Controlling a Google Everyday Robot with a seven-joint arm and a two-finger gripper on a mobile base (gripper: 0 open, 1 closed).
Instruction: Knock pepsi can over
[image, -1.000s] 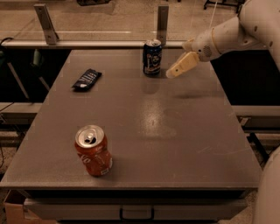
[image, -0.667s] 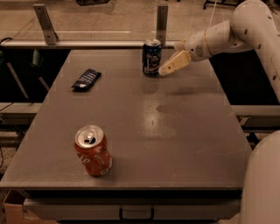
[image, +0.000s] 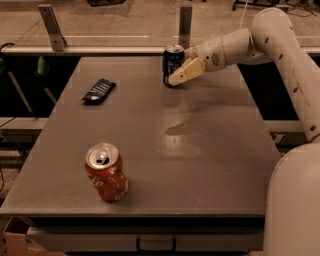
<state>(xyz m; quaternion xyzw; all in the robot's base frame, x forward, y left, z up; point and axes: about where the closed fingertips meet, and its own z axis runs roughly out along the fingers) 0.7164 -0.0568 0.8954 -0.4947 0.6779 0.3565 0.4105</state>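
While the pepsi can (image: 172, 61) stands upright at the table's (image: 150, 150) far edge, I have the gripper (image: 179, 77), jaws wide open, against its side; the toppling push is not yet done.

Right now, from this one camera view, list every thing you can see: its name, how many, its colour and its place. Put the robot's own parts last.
pepsi can: one, dark blue with a silver top, upright at the table's far edge
soda can: one, orange-red, opened, upright near the front left
snack packet: one, black, lying flat at the far left
table: one, grey, fills most of the view
metal posts: two, grey, behind the table's far edge
arm: one, white, reaching in from the right
gripper: one, tan, at the pepsi can's right side, apparently touching it
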